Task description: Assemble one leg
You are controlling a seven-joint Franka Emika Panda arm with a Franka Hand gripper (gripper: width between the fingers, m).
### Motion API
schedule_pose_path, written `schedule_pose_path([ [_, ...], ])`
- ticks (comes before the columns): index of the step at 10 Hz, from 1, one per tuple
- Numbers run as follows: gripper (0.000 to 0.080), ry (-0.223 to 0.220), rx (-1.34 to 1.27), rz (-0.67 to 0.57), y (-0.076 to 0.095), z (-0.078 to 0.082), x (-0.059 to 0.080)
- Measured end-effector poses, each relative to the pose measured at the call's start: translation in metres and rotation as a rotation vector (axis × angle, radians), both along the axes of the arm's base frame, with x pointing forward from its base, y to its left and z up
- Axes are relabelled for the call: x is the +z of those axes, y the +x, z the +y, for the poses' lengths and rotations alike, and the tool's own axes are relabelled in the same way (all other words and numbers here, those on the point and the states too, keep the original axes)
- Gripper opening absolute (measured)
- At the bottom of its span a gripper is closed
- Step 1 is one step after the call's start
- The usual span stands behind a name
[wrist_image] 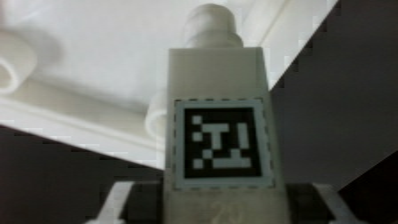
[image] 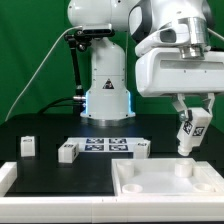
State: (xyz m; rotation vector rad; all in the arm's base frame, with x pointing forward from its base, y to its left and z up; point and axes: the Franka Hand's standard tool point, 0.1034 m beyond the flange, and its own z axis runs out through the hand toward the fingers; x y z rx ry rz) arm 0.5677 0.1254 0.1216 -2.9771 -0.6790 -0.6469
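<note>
Raised corner (image: 182,169) just beneath leg (image: 190,130)

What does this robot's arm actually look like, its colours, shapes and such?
The arm is glossy white, built of rounded, bulging shells with dark gaps at the joints. Its cone-like base glows blue near the bottom. The gripper is a boxy white block ending in two slim fingers. No lettering is legible.
</note>
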Motion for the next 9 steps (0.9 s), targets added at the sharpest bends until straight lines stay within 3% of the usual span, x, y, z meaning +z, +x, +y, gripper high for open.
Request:
schedule_pose_path([
  [2, 0.0292, -0.01, 0.027, -0.023, 0.035, -0.001, -0.004],
  [3, 0.0292, -0.015, 0.027, -0.016, 0.043, -0.004, -0.004],
  [7, 0.0292, -0.002, 0.035, -0.071, 0.042, -0.003, -0.005],
  [8, 0.0292, 0.036, 0.023, -0.196, 0.041, -0.006, -0.002],
  [9, 0.0292, 0.041, 0.008, -0.177, 0.033, -0.008, -0.013],
])
